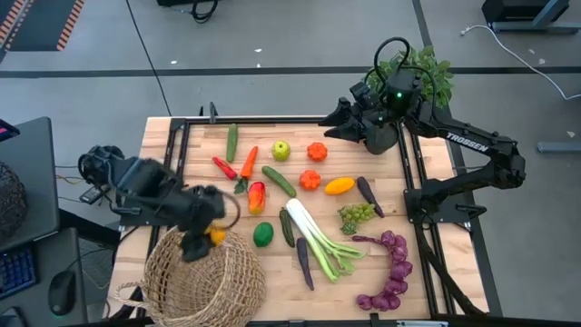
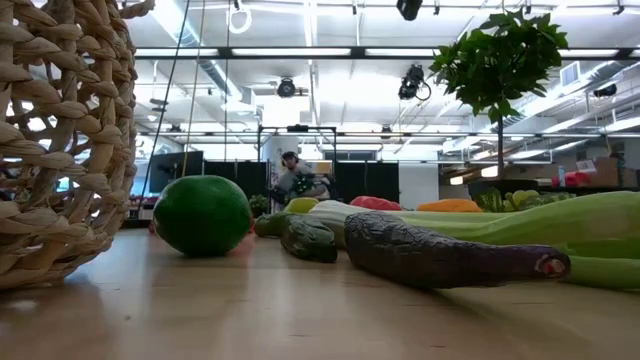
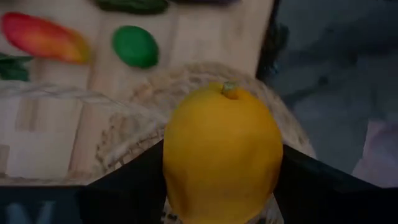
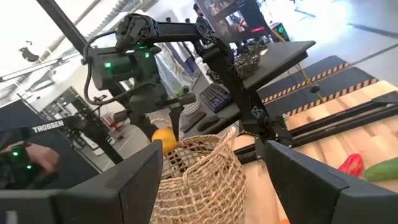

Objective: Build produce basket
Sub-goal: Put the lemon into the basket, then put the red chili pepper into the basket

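Note:
The tan wicker basket (image 1: pixel 204 272) stands on the table's near left part, its base on the wood; it also fills the left of the low view (image 2: pixel 60 140). My left gripper (image 1: pixel 201 241) hovers over the basket's far rim, shut on a yellow citrus fruit (image 3: pixel 221 155). The other produce lies spread over the table's middle and right: leek (image 1: pixel 318 238), a string of purple onions (image 1: pixel 392 272), carrot (image 1: pixel 248 162), green round fruit (image 1: pixel 262 234). My right gripper (image 1: pixel 329 120) waits open above the far edge, touching nothing. My left gripper pinches the yellow fruit between its two fingers (image 3: pixel 134 180), one on each of two opposite sides (image 3: pixel 174 168). The fingers come from above, pointing down. The fruit is lifted clear above the basket's opening (image 4: pixel 163 140), its stem nub (image 3: pixel 230 90) pointing away from the wrist.
A leafy plant (image 1: pixel 422 73) stands past the table's far right corner, behind the right arm. Black rails (image 1: pixel 413 163) run along the table's left, far and right sides. In the low view a dark aubergine (image 2: pixel 440 255) and the green round fruit (image 2: pixel 200 215) lie beside the basket.

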Motion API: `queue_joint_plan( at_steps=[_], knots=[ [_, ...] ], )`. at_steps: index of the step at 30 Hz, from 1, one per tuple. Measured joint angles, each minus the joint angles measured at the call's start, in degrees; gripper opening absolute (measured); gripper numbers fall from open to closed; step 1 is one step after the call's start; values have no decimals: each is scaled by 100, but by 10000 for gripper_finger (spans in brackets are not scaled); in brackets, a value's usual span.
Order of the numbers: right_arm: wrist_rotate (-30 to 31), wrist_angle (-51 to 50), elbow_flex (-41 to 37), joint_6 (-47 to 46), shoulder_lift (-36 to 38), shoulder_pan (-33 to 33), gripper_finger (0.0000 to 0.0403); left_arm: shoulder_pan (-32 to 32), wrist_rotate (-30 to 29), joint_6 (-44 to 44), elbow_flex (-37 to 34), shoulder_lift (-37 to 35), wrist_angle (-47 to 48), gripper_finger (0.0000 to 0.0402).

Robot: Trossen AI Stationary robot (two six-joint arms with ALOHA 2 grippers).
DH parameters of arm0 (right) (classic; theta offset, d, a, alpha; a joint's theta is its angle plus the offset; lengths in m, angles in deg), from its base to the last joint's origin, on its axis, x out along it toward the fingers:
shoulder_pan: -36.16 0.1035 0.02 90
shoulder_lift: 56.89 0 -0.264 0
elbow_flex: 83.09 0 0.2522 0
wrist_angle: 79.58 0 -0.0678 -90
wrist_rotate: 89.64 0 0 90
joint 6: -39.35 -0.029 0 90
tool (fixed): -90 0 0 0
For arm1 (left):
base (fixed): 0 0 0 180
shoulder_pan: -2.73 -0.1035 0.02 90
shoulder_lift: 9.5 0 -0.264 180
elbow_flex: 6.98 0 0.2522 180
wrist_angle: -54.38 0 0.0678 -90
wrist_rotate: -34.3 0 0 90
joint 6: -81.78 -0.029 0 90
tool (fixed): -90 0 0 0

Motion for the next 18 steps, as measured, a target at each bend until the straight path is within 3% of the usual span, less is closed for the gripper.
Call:
queue_joint_plan(
  at_steps=[4,10,14,18],
  knots=[
    [-73,2,0,6,0,0,285,488,-218,-589,-7,63,-5,248],
    [-211,4,0,-60,0,0,285,580,-519,-449,-8,364,-8,268],
    [-564,4,0,-304,0,0,285,608,-224,-453,-30,598,-24,294],
    [-1005,0,0,-315,5,0,285,744,218,-184,-496,571,0,325]
  ],
)
